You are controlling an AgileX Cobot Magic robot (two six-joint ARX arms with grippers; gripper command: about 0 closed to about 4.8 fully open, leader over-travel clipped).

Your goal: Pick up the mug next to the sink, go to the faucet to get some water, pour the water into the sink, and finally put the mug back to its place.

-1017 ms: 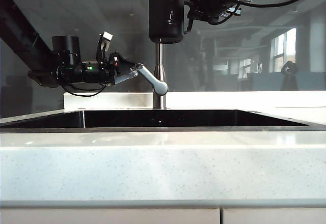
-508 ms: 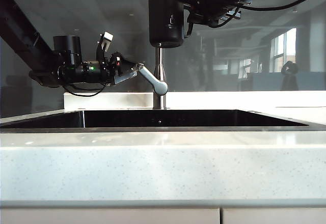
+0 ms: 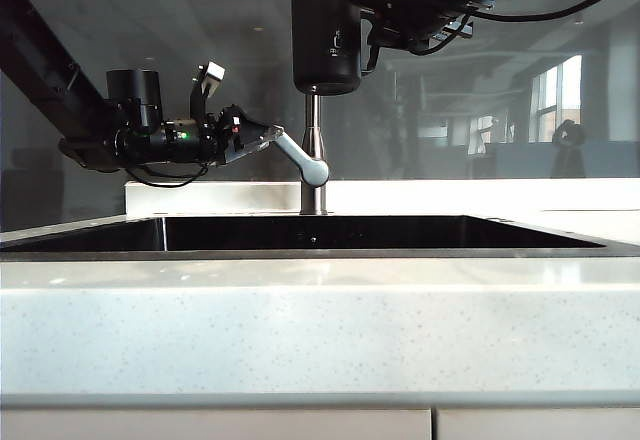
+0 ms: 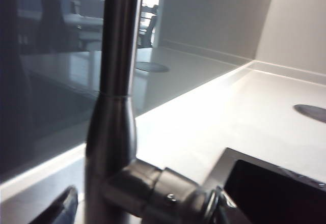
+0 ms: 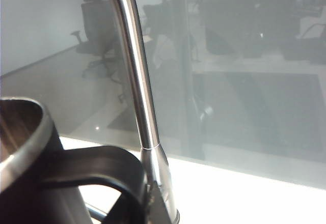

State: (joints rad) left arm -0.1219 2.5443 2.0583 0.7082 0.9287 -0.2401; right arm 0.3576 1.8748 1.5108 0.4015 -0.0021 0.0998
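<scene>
The black mug (image 3: 326, 35) hangs upright high in front of the faucet pipe (image 3: 313, 150), above the sink (image 3: 320, 232). My right gripper (image 3: 375, 20) reaches in from the upper right, shut on the mug's handle (image 5: 102, 168). The right wrist view shows the mug's metal rim (image 5: 30, 142) close to the pipe (image 5: 137, 96). My left gripper (image 3: 262, 138) is at the tip of the faucet's lever (image 3: 300, 158). Its jaws stand open on either side of the lever (image 4: 168, 193), with one fingertip (image 4: 63, 206) apart from it. I see no water.
The speckled white countertop (image 3: 320, 330) runs across the front, and a raised ledge (image 3: 480, 195) sits behind the basin. A dark glass wall (image 3: 480, 90) stands right behind the faucet. Both arms hang over the back half of the sink.
The left gripper has turned a little at the wrist beside the lever. The mug has sunk very slightly against the pipe.
</scene>
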